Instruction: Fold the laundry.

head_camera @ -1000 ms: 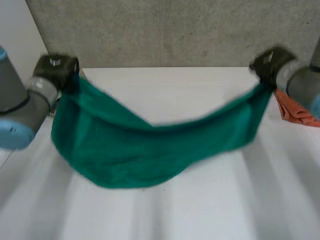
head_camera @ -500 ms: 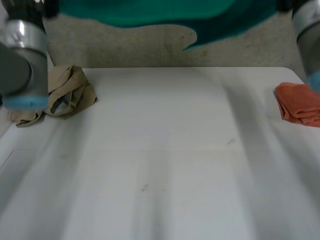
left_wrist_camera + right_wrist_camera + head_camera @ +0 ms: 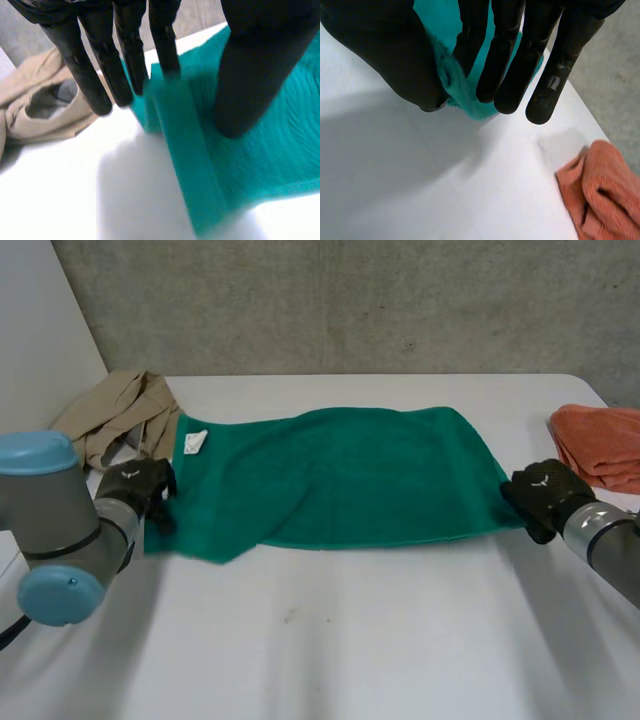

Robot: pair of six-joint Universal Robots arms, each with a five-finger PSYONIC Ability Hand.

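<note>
While left hand (image 3: pixel 135 488) and right hand (image 3: pixel 540 496) pinch opposite edges of the green towel (image 3: pixel 330 475), near-side table (image 3: pixel 350 640) lies bare.

Left hand (image 3: pixel 135 485) sits low at 9 o'clock, right hand (image 3: pixel 540 495) at 3 o'clock. Each pinches a cloth (image 3: pixel 330 475) end between thumb and straight fingers.
</note>
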